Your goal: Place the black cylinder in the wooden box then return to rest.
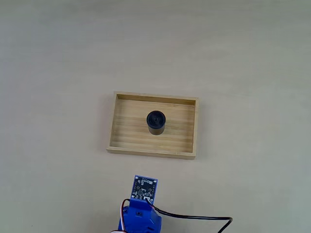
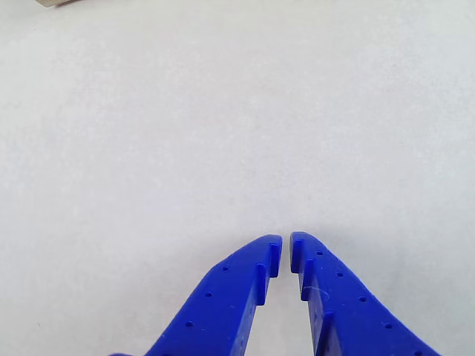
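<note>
Standing upright mid-tray, the black cylinder (image 1: 156, 123) is sitting in the wooden box (image 1: 124, 132) at 12 o'clock from your empty, nearly closed gripper (image 2: 286, 252), so you are only finishing the rest pose.

No text, label or number is legible; the circuit board's (image 1: 145, 188) markings blur.
</note>
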Available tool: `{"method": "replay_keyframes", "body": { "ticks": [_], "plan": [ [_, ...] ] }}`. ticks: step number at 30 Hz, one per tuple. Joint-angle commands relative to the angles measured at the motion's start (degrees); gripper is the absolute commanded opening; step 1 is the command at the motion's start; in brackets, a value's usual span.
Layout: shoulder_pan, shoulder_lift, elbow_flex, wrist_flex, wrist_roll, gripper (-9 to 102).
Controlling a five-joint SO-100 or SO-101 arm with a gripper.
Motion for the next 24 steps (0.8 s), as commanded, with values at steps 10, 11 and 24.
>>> {"method": "replay_keyframes", "body": {
  "ticks": [10,11,24],
  "plan": [
    [1.7,-0.6,1.8,-0.3,-0.1,0],
    [1.7,-0.6,1.8,-0.3,-0.1,0],
    [1.7,-0.6,1.8,-0.3,-0.1,0]
  ]
}}
